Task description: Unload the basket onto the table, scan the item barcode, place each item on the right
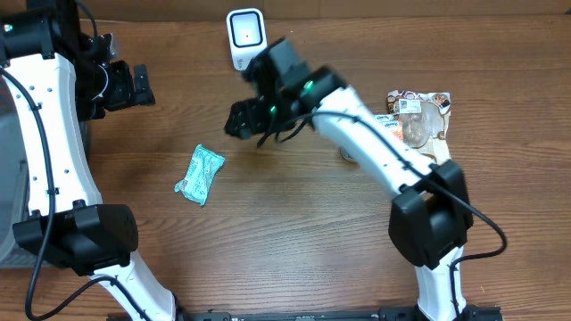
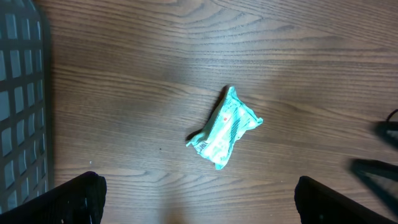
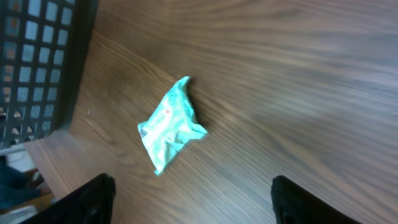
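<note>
Overhead. Counted: one teal packet [image 1: 200,175], one white scanner [image 1: 245,36], one printed snack bag [image 1: 419,116], two arms, all on one brown wood-grain table [image 1: 294,232]. Packet small, crinkled, pillow-shaped, lying flat at about 9 o'clock from the picture's middle and at 7 o'clock from the right fingers [image 1: 236,120], apart from them. Scanner upright, rounded rectangle with a light face, at 11 o'clock near the far edge. Snack bag glossy, flat, at 2 o'clock, well apart from the packet. Left fingers [image 1: 141,86] black, at 10 o'clock, well apart from the packet; spread or not, cannot tell from here.

Left wrist. One teal packet [image 2: 225,129] just right of the middle, long axis running from 7 to 1 o'clock, foil creased, ends crimped, fine print on the upper face too small to read. Two black left fingers [image 2: 78,199] low at 7 and 5 o'clock, spread wide, pinching nothing, bare table [image 2: 155,74] between them. One dark grid-walled basket [image 2: 22,112] at 9 o'clock.

Right wrist. Same single packet [image 3: 171,127] at 9 o'clock of the middle, tilted, one pointed corner toward 12. Two black right fingers [image 3: 87,202] at 7 and 5 o'clock, standing apart, clear of the packet, gripping nothing. Basket [image 3: 37,62] mesh at 10 o'clock. Wood grain of the table [image 3: 292,93] streaked and blurred toward 2 o'clock.
</note>
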`<state>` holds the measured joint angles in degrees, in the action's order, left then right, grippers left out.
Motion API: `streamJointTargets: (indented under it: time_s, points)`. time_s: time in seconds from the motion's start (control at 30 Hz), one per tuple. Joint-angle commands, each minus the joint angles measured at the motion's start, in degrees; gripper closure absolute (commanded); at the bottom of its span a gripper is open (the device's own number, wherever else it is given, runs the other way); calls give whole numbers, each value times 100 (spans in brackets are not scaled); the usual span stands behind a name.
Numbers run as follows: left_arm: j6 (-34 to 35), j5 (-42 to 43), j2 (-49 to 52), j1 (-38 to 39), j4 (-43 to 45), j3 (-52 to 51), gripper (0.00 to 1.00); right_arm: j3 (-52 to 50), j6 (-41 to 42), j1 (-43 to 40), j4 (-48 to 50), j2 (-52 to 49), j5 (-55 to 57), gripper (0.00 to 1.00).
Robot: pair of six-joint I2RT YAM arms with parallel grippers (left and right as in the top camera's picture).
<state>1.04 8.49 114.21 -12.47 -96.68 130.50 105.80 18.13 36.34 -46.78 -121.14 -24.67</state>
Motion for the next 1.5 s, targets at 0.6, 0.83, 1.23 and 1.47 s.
streamJointTargets:
  time_s: [0.6, 0.83, 1.23, 1.47]
  points:
    - [-107, -11, -140, -11, -11, 114, 1, -1674, 1596, 570, 3099, -584, 35, 28]
    - [-107, -11, -140, -11, -11, 114, 0, -1674, 1419, 699, 3241, -717, 192, 28]
    - [-107, -11, -142, -11, -11, 114, 1, -1674, 1287, 874, 3458, -986, 448, 29]
    - [-107, -11, -142, -11, -11, 114, 0, -1674, 1287, 883, 3526, -1047, 472, 37]
